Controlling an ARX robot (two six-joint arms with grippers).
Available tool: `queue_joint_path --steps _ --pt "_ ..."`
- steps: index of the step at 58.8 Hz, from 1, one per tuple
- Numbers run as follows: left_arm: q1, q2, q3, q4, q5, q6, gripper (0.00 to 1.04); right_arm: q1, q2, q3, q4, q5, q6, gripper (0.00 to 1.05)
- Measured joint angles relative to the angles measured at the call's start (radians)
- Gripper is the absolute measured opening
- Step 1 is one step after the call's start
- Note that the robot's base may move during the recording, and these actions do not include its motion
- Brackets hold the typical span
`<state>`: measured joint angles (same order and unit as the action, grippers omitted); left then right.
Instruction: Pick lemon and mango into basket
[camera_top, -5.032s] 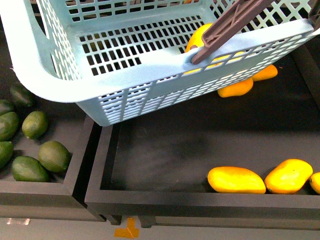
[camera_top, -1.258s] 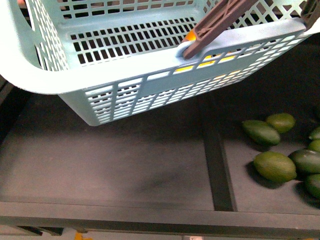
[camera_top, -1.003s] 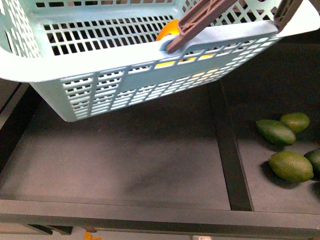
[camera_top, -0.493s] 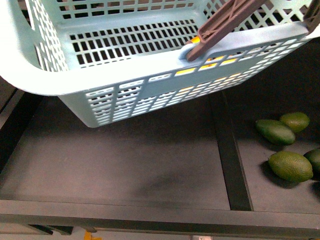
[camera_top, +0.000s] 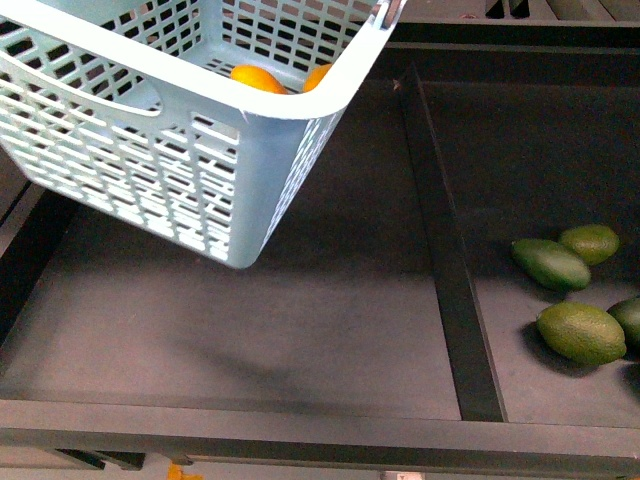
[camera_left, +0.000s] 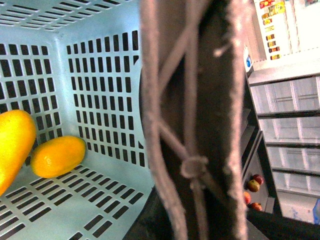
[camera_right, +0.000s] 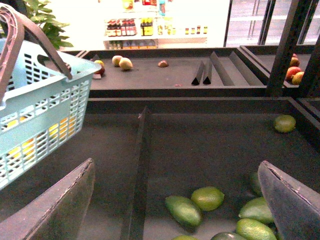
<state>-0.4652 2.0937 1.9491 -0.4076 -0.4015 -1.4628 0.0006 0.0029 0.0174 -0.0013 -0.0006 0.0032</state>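
Item: basket (camera_top: 150, 150) carried aloft, lemon not yet collected.

Step, as judged: transit between bins; two yellow-orange fruits, the mango (camera_left: 57, 156) and a second (camera_left: 12, 145), lie on the slotted floor inside. Green lemons in view; the next move calls for lowering the basket onto the empty bin beside them. Basket: pale aqua, slotted walls, brown handle (camera_left: 192, 120) filling the left wrist view, so left pincer state cannot be told. Right pincer (camera_right: 175, 200) spread, empty, above green fruits (camera_top: 583, 332) in the dark shelf bin (camera_top: 440, 250).
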Motion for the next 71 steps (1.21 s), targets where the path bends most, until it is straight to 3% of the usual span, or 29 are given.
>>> queue_joint_path --steps 28,39,57,71 --pt "0.114 0.507 0.468 -0.086 0.179 -0.113 0.05 0.0 0.0 0.0 0.0 0.001 0.0 0.96" --pt "0.135 0.5 0.407 -0.057 0.237 -0.131 0.05 0.0 0.0 0.0 0.0 0.0 0.0 0.96" --pt "0.15 0.341 0.065 0.064 0.272 -0.14 0.05 0.0 0.0 0.0 0.0 0.001 0.0 0.96" --pt "0.152 0.238 -0.099 0.116 0.225 -0.2 0.44 0.0 0.0 0.0 0.0 0.0 0.0 0.96"
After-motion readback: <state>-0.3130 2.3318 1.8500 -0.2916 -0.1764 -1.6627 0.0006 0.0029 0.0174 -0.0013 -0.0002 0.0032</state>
